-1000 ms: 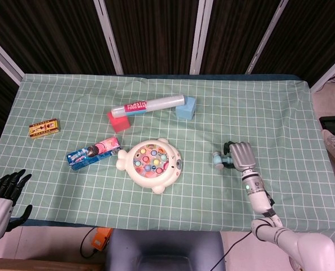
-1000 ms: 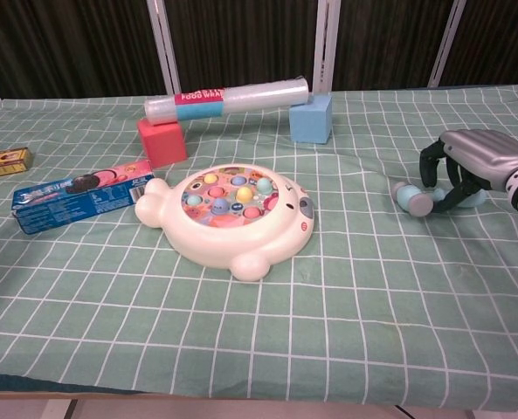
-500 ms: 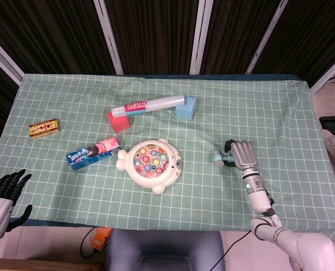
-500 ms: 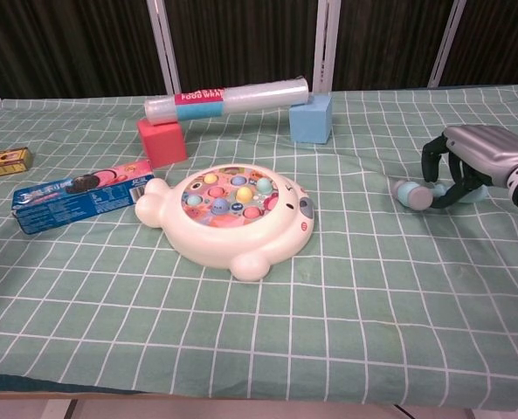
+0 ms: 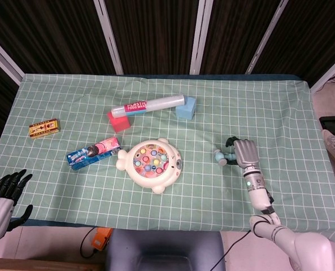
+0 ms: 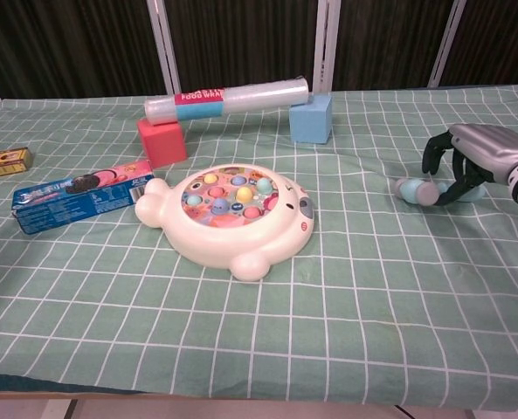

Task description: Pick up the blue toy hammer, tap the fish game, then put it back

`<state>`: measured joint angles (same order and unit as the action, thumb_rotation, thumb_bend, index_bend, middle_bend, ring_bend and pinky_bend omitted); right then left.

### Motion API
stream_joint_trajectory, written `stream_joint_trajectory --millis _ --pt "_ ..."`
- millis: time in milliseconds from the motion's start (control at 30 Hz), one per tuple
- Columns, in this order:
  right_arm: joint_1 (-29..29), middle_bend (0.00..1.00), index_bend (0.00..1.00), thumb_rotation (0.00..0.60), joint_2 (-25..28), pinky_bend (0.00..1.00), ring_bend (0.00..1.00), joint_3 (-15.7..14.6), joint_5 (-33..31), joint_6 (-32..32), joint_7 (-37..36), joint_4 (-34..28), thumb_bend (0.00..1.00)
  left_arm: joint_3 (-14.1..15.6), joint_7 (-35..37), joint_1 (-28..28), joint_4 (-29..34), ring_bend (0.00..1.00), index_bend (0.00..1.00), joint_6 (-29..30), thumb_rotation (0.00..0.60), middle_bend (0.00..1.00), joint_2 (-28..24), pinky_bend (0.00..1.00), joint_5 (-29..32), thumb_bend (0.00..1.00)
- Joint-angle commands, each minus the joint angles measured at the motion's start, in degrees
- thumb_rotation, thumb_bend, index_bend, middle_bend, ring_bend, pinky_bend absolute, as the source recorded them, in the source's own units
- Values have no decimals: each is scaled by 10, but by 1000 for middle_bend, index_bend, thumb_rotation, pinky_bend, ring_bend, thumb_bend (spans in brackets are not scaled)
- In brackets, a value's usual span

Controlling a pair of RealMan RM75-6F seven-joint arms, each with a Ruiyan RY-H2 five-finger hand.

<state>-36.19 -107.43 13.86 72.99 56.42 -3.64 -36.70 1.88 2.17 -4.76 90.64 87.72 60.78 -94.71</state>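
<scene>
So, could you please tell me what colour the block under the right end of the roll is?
Light blue block, clearest in the chest view.

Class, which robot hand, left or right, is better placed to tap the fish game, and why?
The right robot hand: its fingers are open around the blue toy hammer, just right of the fish game. The left robot hand sits off the table's near-left edge, holding nothing.

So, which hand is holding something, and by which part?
Neither: the right hand is open around the blue toy hammer's handle; the head sticks out. The left hand holds nothing.
</scene>
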Motion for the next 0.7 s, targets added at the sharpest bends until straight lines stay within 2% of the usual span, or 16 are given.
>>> stream_joint_trajectory --millis 33,700 --pt "-1 541 586 600 0 648 636 2 -1 -1 0 0 297 0 0 0 0 0 0 0 600 15 0 88 0 403" --pt "-12 541 585 600 -2 648 636 19 -21 -12 10 5 296 0 -4 -1 1 0 0 -3 600 17 1 88 2 404"
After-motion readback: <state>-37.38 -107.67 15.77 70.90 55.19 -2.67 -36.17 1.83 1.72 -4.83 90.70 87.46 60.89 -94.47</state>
